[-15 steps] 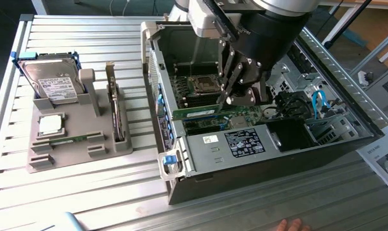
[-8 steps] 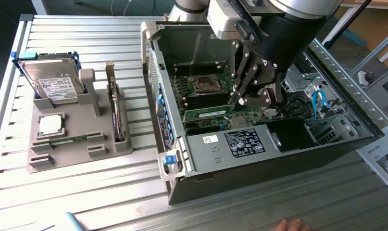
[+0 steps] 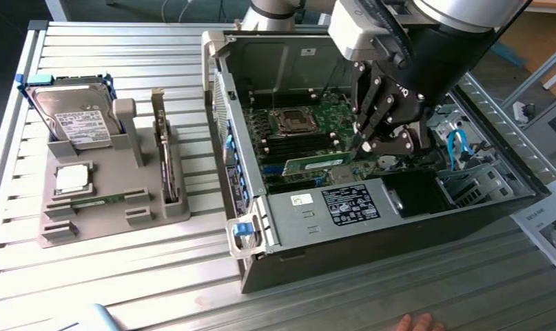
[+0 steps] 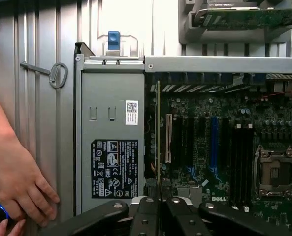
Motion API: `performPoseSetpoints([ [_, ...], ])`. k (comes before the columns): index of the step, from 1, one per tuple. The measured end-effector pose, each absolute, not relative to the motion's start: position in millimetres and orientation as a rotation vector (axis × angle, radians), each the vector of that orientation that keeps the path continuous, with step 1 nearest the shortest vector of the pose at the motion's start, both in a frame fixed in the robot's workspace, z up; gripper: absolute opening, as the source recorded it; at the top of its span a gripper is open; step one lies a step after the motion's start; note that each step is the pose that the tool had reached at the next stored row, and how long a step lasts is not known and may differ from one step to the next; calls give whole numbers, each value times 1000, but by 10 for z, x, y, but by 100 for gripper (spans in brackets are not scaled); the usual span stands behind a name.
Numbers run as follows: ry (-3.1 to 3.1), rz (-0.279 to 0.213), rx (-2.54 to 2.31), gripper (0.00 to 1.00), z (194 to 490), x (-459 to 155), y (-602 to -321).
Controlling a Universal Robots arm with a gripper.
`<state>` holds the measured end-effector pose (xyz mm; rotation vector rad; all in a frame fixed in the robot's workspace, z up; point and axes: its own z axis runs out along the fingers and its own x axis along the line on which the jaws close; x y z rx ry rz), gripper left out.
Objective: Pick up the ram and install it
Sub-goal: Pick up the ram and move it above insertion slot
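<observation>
Ram point(image 4: 158, 132) pinched edge-on in tool point(image 4: 158, 199), over motherboard point(image 4: 224, 105) slots

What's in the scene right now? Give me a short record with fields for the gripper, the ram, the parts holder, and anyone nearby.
gripper: gripper inside the open computer case, shut on the ram
ram: held by one end over the motherboard; whether it sits in a slot cannot be told
holder: grey tray at the exterior view's left, carrying a hard drive and a processor chip
person: a hand beside the case
</observation>
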<state>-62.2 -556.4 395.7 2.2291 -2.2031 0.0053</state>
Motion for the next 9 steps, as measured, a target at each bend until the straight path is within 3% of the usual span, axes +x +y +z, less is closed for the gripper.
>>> performPoseSetpoints([
  [9, -2203, 5, 2229, 12, 3957, -492, -5585],
])
